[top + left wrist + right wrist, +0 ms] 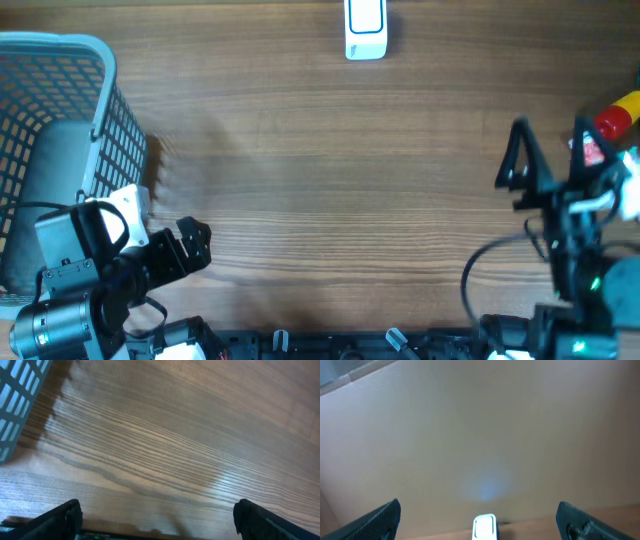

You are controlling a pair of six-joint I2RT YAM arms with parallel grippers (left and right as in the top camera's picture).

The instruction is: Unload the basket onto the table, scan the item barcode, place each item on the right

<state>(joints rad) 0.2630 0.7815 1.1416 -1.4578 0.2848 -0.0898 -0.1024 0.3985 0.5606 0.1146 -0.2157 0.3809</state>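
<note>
The item (pixel 615 117) lies at the table's (pixel 320 180) right edge, partly cut off by the frame in the overhead view. What shows is a red body with a yellow end pointing up and right, and just below it a white patch with red print. No barcode can be made out. It sits far below the raised right gripper (pixel 553 160); they do not touch.

The right gripper stands wide and holds nothing. Its wrist view shows both dark fingertips at the bottom corners with only a plain pale surface between them, and the scanner (pixel 485 527) low in the middle.

The scanner is a small white unit with a blue edge, standing at the far edge of the table, well apart from the item.

The left gripper (pixel 157 519) is also wide and empty, over bare wood grain near the front left. A blue mesh basket (pixel 100 90) stands at the left edge, close to the left arm.
</note>
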